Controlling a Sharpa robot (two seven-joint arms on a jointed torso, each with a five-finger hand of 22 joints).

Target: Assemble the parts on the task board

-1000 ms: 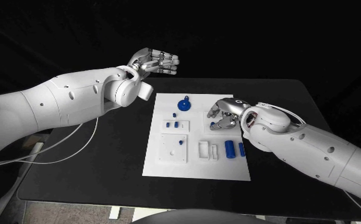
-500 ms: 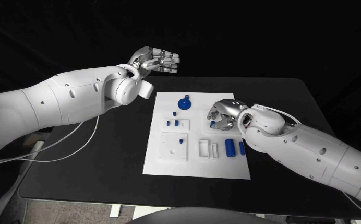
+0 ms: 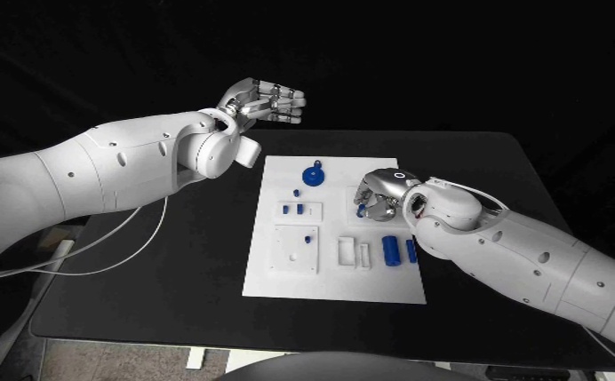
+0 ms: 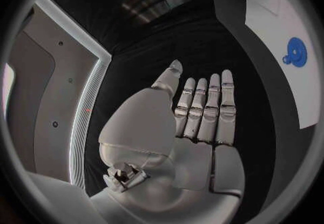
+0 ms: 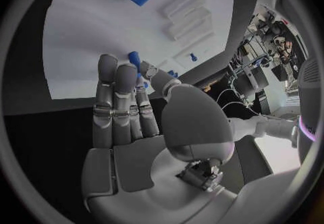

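Silver right robot hand [image 3: 379,193] pinches small blue part [image 5: 134,59]; left robot hand [image 3: 266,102] empty, fingers extended.

The board [image 3: 336,283] lay at the middle of the table [image 3: 487,168]. My left hand [image 3: 266,103] hung beyond its 11 o'clock corner, off the table's far edge. My right hand [image 3: 379,193] sat over its 3 o'clock side, just behind two cylinders [image 3: 389,252] lying near 4 o'clock. A round part [image 3: 313,175] lay at 12 o'clock.

The left hand [image 4: 196,127] is held flat, fingers together, near the task board [image 4: 297,29] bearing a blue round part [image 4: 295,51].
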